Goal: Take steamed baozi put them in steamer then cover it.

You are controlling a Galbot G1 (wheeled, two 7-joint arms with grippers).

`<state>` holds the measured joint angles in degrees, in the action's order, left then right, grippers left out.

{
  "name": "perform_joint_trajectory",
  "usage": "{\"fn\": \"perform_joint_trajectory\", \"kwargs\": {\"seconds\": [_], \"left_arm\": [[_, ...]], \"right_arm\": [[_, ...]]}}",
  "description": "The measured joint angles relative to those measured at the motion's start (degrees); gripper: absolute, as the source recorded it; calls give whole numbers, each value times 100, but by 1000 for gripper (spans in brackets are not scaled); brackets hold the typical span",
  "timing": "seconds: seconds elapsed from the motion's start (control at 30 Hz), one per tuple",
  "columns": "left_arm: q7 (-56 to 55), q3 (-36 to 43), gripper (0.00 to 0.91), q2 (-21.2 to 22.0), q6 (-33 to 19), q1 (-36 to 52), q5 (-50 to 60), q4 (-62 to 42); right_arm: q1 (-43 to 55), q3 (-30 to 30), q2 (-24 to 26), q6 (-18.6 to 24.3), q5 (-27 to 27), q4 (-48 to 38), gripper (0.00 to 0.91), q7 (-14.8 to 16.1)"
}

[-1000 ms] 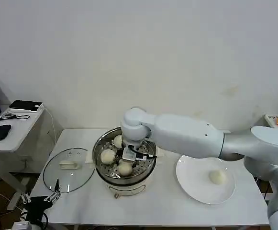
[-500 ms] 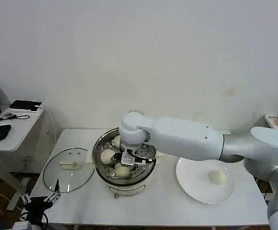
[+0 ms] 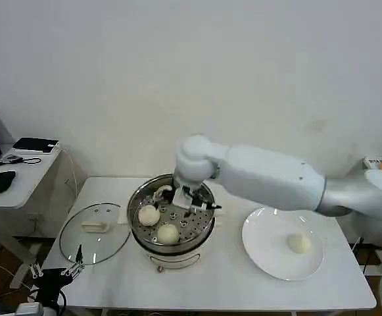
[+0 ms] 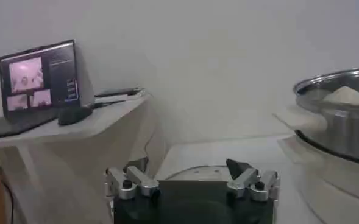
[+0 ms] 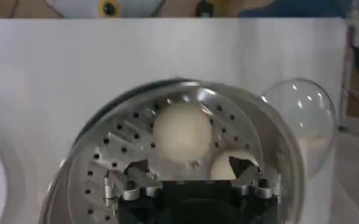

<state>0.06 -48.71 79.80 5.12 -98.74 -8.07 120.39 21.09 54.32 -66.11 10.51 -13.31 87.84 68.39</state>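
The steamer (image 3: pixel 152 250) stands mid-table with three steamed baozi on its perforated tray: one at the left (image 3: pixel 148 214), one at the front (image 3: pixel 167 233), and one at the back (image 3: pixel 162 191) half hidden by my arm. A fourth baozi (image 3: pixel 299 243) lies on the white plate (image 3: pixel 263 253). My right gripper (image 3: pixel 189 201) hovers open and empty over the tray's rear; in the right wrist view this gripper (image 5: pixel 189 167) hangs above two baozi (image 5: pixel 182 137) (image 5: pixel 231 167). The cover (image 3: pixel 93 232) lies flat left of the steamer. My left gripper (image 4: pixel 186 163) waits open, raised beside the cover (image 4: pixel 194 173).
A side table (image 3: pixel 20 174) with a mouse and small devices stands off to the left, and a screen (image 4: pixel 39 76) sits on it. The wall runs close behind the table. Bare tabletop (image 3: pixel 230 283) lies in front of the steamer and plate.
My right gripper let go of a baozi at the front of the tray, then rose and drew back toward the steamer's rear. The left arm stayed put.
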Motion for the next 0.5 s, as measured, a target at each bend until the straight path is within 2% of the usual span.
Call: {"fn": "perform_joint_trajectory", "kwargs": {"seconds": [0.1,0.3,0.5], "left_arm": [[13,19,907,-41,1,34,-50,37],[37,70,907,-126,19,128,-137,92],[68,165,907,-185,42,173,-139,87]], "right_arm": [[123,-83,328,-385,373,37,907,-80],[313,-116,1153,-1497,1306,179,907,-141],[211,-214,2012,-2413,1789,169,907,-141]]}}
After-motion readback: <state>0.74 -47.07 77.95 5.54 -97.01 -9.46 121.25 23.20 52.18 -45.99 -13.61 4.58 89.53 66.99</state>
